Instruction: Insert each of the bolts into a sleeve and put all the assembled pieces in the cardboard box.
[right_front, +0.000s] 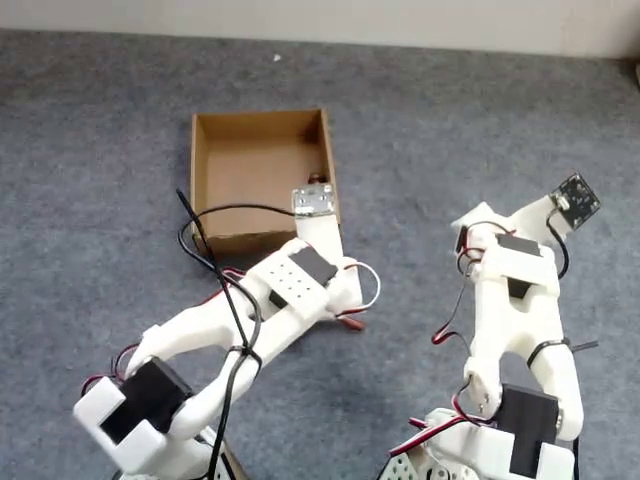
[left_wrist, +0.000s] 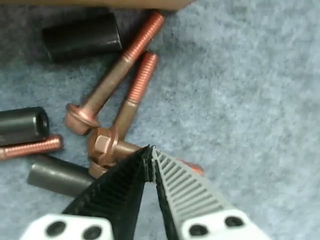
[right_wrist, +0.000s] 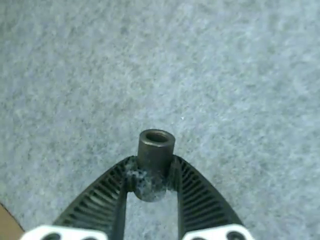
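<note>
The right end effector (right_wrist: 152, 170) is clenched on a dark sleeve (right_wrist: 156, 146), held by its lower part between the two ribbed fingers, with its open bore turned up toward the wrist camera and the grey bench (right_wrist: 225, 75) below it. The left end effector (left_wrist: 150, 156) is closed, its fingertips pressed together with nothing seen between them, just above a loose cluster of parts on the bench. In that cluster, a long copper bolt (left_wrist: 112, 80) and a second bolt (left_wrist: 134, 95) lie side by side, nearly parallel, with their threaded ends pointing toward the cardboard box (right_front: 255, 175). A third bolt (left_wrist: 30, 147) lies just beside them, between a black sleeve (left_wrist: 22, 125) and a grey sleeve (left_wrist: 55, 175). Another black sleeve (left_wrist: 82, 36) lies close to the box wall. In the high view the left arm stretches to the box's near right corner, and the right arm is well apart from it.
</note>
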